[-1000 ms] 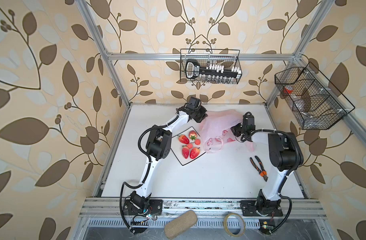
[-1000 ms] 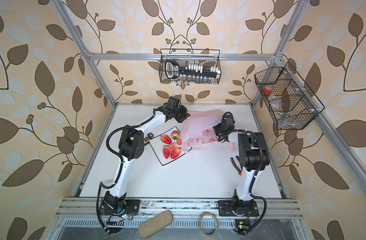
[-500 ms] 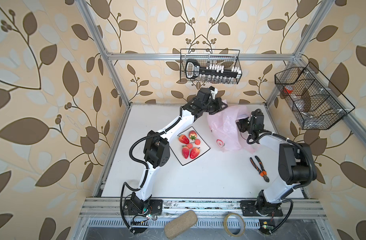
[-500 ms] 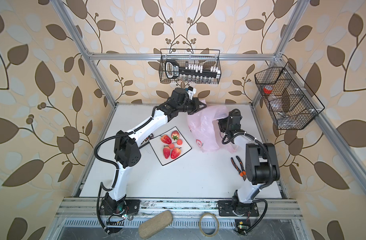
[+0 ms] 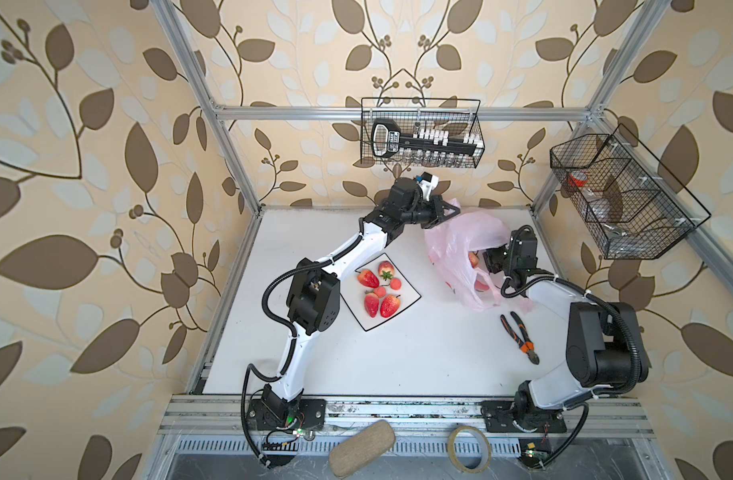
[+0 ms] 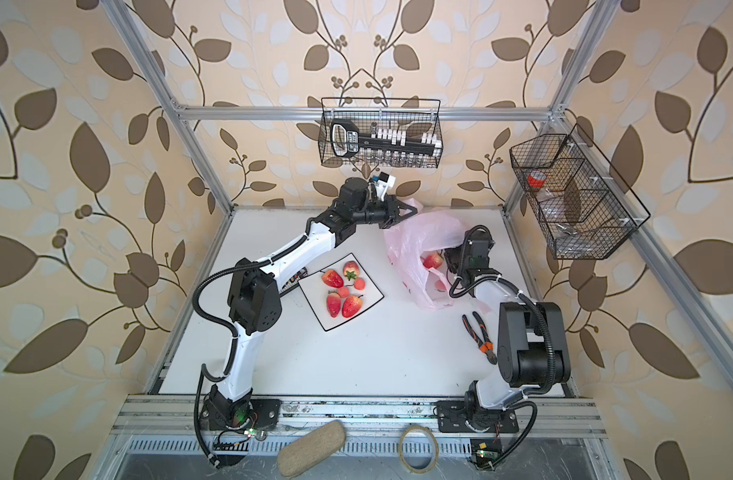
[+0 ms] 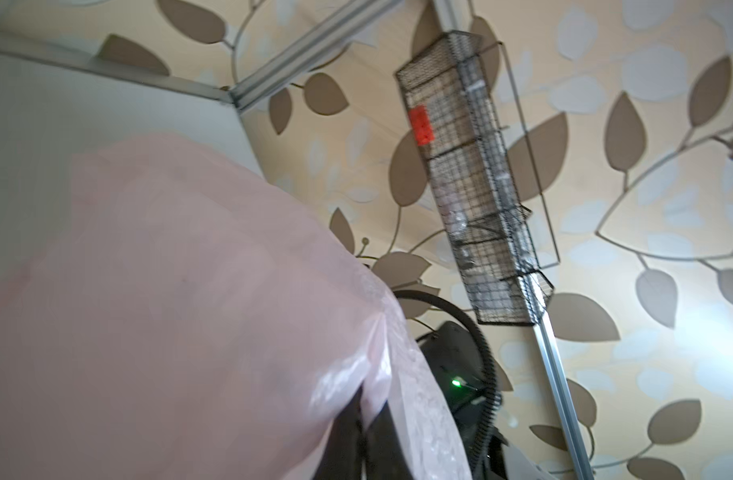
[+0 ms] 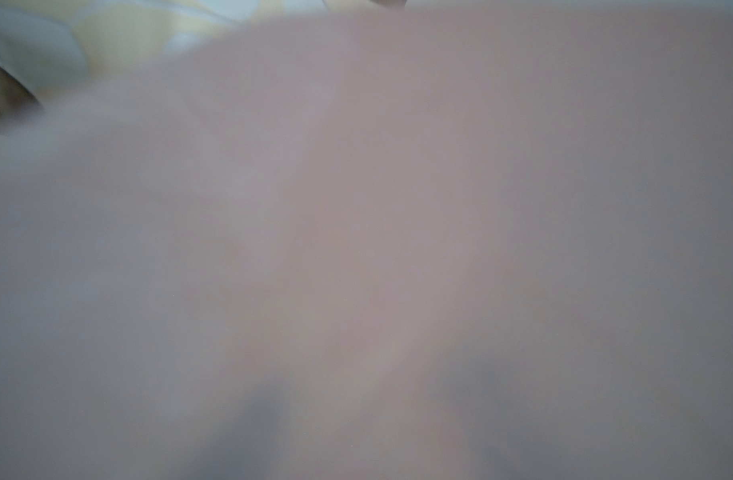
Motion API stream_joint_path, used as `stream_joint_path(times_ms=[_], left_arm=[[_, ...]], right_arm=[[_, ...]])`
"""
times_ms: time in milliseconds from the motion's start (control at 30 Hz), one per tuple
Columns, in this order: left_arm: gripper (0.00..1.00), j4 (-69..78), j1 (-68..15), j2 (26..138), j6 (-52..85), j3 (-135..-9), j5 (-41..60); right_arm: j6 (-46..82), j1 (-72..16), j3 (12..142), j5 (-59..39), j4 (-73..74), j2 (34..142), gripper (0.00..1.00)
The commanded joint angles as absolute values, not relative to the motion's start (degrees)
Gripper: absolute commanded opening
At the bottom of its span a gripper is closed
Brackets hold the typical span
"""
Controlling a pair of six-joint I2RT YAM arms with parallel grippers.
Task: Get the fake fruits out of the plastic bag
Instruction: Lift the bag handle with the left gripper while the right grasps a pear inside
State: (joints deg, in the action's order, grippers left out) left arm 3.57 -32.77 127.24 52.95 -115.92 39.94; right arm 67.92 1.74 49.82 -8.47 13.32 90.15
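Extraction: left end effector (image 5: 450, 212) clamps thin translucent pink plastic bag (image 5: 452, 249), 2 o'clock of white square plate (image 5: 408, 297); right end effector (image 6: 450, 257) inside, state unclear, should close on glossy red fake strawberry (image 6: 432, 261).

plate (image 5: 361, 318) sitting mid-table (image 5: 398, 361), four strawberries (image 5: 368, 278) and two cherries (image 5: 396, 284) on it, plastic bag (image 5: 452, 245) off to its right toward the back, one more strawberry (image 5: 474, 259) inside that, pliers (image 5: 518, 332) in front of it
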Motion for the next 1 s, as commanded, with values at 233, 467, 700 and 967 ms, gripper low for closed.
stream_joint_path(times_ms=[233,467,700,967], left_arm=[[0.0,1.76,-31.96,131.05,54.93,-113.8,38.23],[0.0,1.76,-31.79,132.0,55.35,-113.03,37.88],[0.0,1.58,-31.81,131.8,55.32,-112.76,37.7],[0.0,1.49,-31.82,131.92,55.37,-112.68,37.66]], right_arm=[[53.41,0.45,55.41,0.0,-5.86,93.76,0.69],[45.7,-2.58,60.67,0.56,-10.37,99.86,0.69],[35.71,-5.88,66.64,2.44,-12.82,106.49,0.69],[29.54,-7.26,70.5,6.32,-15.21,110.47,0.65]])
